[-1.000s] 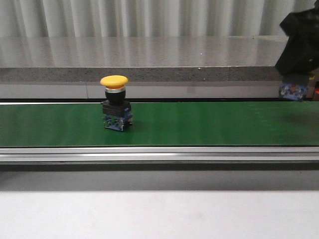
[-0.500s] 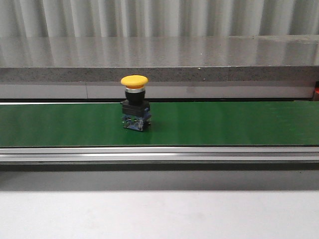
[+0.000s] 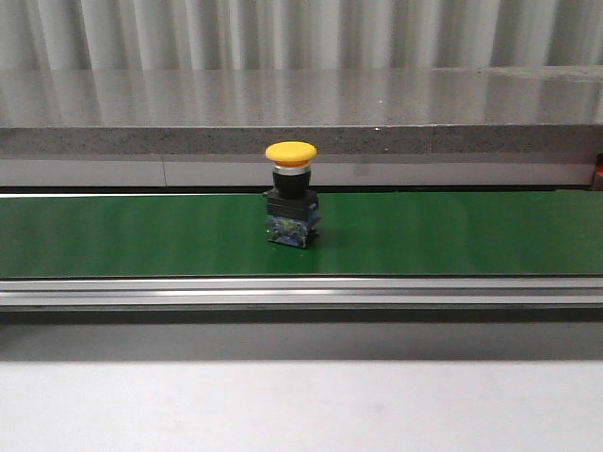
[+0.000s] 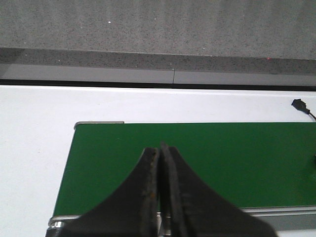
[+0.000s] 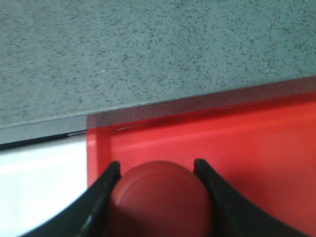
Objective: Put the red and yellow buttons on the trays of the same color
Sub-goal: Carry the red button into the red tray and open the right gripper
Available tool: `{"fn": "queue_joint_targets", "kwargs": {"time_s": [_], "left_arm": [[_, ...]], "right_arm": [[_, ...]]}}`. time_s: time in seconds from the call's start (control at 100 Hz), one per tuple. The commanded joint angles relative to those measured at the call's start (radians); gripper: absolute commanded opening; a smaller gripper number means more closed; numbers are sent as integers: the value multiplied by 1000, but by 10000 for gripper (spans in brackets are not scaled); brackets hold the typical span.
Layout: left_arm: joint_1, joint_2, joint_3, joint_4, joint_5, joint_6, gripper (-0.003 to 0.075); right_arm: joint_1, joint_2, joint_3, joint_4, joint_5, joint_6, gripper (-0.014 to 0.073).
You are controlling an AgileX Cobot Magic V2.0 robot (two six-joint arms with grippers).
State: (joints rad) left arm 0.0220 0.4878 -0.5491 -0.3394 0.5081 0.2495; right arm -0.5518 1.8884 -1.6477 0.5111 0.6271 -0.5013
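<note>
On the green belt (image 3: pixel 452 235) I've got the yellow button (image 3: pixel 291 206) upright, approx mid-belt. Right gripper (image 5: pixel 157 197) clamps the red button (image 5: pixel 159 200) over the red tray (image 5: pixel 237 148); left gripper (image 4: pixel 160 197) pinched closed w/ nothing.

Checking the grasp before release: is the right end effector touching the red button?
Touching. In the right wrist view both fingers of the right end effector press against the round red button cap, over the red plastic tray.

Green conveyor belt (image 3: pixel 452 235), grey ledge (image 3: pixel 301 108)
</note>
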Motion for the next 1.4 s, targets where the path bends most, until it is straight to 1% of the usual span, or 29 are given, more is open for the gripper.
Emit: {"fn": "queue_joint_targets", "kwargs": {"time_s": [0.0, 0.31, 0.53, 1.05, 1.11, 1.2, 1.27, 1.39], "left_arm": [[-8, 3, -27, -24, -74, 3, -20], [-8, 3, -27, -24, -74, 3, -20], [-8, 3, -27, -24, -74, 3, -20], [-8, 3, -27, -24, -74, 3, -20], [-8, 3, -27, -24, -74, 3, -20], [-8, 3, -27, -24, -74, 3, -20], [-8, 3, -27, -24, -74, 3, -20], [-8, 3, -27, -24, -74, 3, -20]], "right_arm": [[-6, 2, -77, 13, -58, -2, 91], [-6, 132, -146, 0, -83, -2, 92], [-6, 172, -146, -59, -132, -2, 92], [-6, 249, -146, -70, -163, -2, 96], [-6, 255, -146, -70, -163, -2, 115], [-6, 264, -146, -70, -165, -2, 173], [-6, 267, -146, -70, -165, -2, 237], [-6, 267, -146, -70, -176, -2, 376]]}}
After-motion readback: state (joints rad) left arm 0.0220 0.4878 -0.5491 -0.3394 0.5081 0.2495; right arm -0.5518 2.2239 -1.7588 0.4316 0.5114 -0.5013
